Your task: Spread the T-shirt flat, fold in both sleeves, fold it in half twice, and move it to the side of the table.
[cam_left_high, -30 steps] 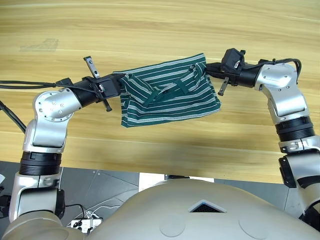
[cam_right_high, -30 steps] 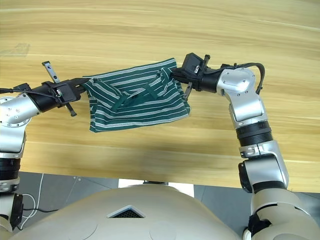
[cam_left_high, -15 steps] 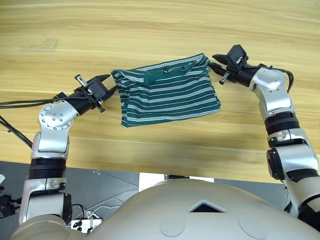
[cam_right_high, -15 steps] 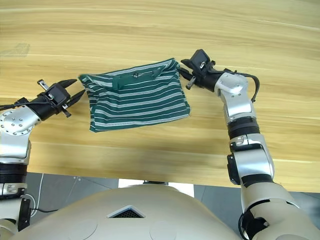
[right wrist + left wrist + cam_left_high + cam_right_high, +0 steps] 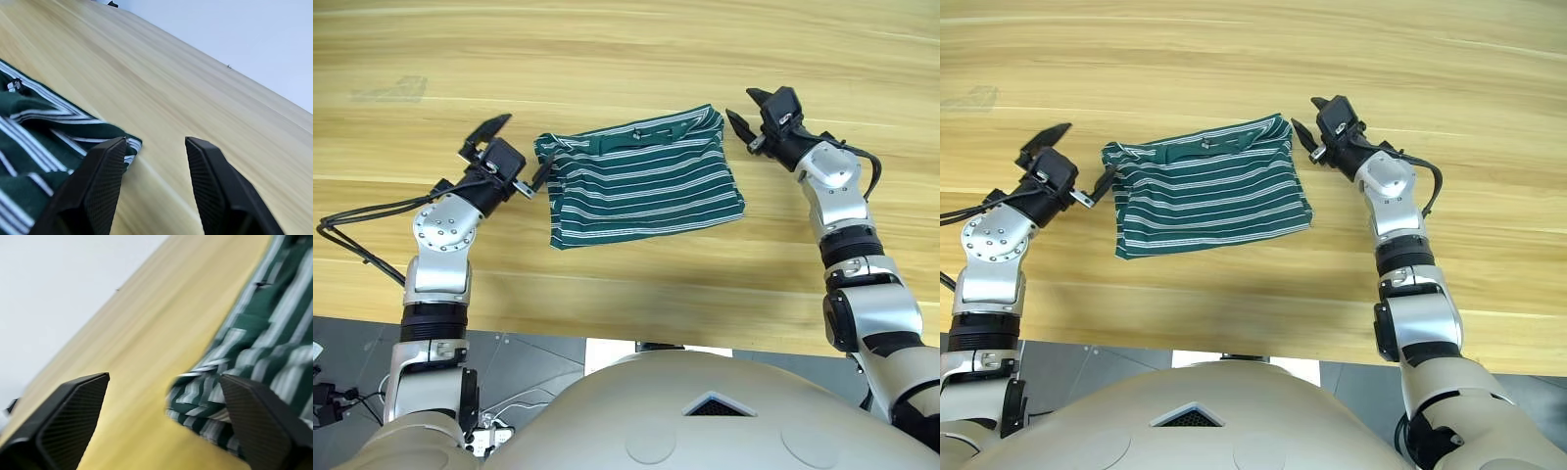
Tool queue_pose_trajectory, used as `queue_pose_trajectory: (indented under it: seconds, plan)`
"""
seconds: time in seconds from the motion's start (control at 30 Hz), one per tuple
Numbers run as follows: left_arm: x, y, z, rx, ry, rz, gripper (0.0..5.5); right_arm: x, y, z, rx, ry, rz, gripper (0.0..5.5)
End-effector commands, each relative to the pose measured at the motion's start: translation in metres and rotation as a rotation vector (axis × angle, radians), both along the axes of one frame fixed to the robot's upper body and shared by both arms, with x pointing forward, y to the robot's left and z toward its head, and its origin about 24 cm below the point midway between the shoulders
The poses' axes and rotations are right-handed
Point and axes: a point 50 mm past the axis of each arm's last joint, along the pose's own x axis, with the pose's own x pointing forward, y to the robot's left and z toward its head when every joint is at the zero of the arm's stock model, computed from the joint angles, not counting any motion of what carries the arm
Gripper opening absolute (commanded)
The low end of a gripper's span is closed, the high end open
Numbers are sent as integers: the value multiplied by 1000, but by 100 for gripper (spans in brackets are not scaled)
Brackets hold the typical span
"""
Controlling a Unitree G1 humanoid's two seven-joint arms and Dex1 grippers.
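The left end effector (image 5: 521,147) stands wide open with nothing in its grasp, one black finger raised over the table (image 5: 607,49) and the other pointing down at the left edge of the T-shirt (image 5: 641,181); its tip is just beside the cloth, and whether it touches cannot be told. From that arm's wrist camera the two textured fingers (image 5: 73,421) spread far apart, with bare wood between them and the shirt's rumpled striped edge lying by the one on the shirt's side. Across the garment, the right end effector (image 5: 742,104) is likewise open and empty, its fingertips hovering just off the shirt's far right corner, clear of the fabric. Its wrist camera shows both fingers (image 5: 98,191) parted, with the corner of the shirt next to one of them and open wood beyond. The T-shirt, dark green with thin white stripes, lies on the table between the two arms, folded into a rough rectangle slightly askew, a collar band running along its far edge and its near edge lying flat on the wood. The table is pale wood with long grain. A black cable (image 5: 362,211) trails from the left arm toward the table's left side.
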Motion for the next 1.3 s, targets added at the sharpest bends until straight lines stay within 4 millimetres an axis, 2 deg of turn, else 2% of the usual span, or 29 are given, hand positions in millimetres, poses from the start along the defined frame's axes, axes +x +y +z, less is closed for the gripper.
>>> queue_pose_trajectory:
  seconds: [0.03, 0.1, 0.17, 0.33, 0.47, 0.57, 0.67, 0.77, 0.9, 1.07, 1.2, 1.3]
  plan:
    - [16, -1, 37, -24, -230, 123, 453, -2, 19, -4, -137, 36, 178, 223]
    - [15, 0, 49, -27, -296, 157, 453, -6, 22, -2, -186, 53, 273, 223]
    - [11, -2, 52, -30, -316, 161, 453, -3, 22, 4, -199, 41, 298, 223]
    - [6, -10, 42, -44, -296, 169, 453, 10, 27, 10, -248, 25, 290, 223]
    - [8, -25, 27, -58, -251, 129, 453, 29, 50, 19, -300, -24, 264, 223]
    - [10, -28, 21, -76, -230, 131, 453, 39, 69, 27, -294, -42, 242, 223]
    - [10, -31, 16, -105, -214, 131, 453, 41, 89, 26, -310, -50, 237, 223]
    - [6, -39, 3, -99, -163, 94, 453, 37, 97, 16, -370, -61, 246, 223]
    - [0, -42, -5, -109, -145, 96, 453, 31, 91, 6, -404, -64, 241, 223]
    - [-5, -46, -8, -130, -141, 107, 453, 29, 60, -6, -459, -56, 159, 223]
    - [-6, -52, -11, -137, -132, 91, 453, 22, 47, -17, -468, -30, 149, 223]
    - [-6, -54, -12, -137, -126, 78, 453, 22, 44, -17, -460, -29, 133, 223]
